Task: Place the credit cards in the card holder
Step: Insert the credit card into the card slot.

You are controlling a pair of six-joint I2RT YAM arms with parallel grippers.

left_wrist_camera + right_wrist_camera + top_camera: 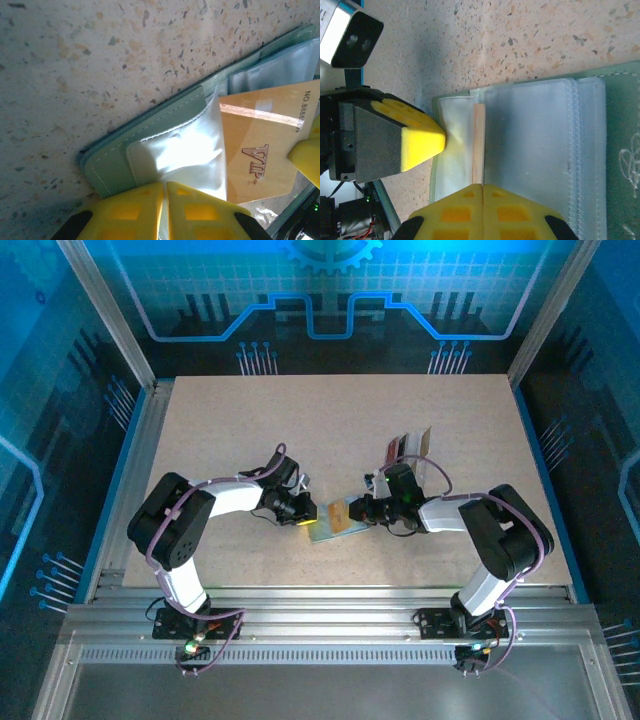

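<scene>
The grey-green card holder lies open on the table between the two arms, its pale shiny lining facing up. My left gripper is shut on a fold of that lining, lifting a pocket flap. My right gripper is shut on a tan credit card, seen edge-on, whose far end lies in the pocket behind the lifted flap. In the left wrist view this card reads "VIP". More credit cards, one dark and one tan, lie behind the right arm.
Clear plastic sleeves cover the rest of the open holder. The left gripper's yellow finger sits close to the held card. Metal frame rails border the speckled table.
</scene>
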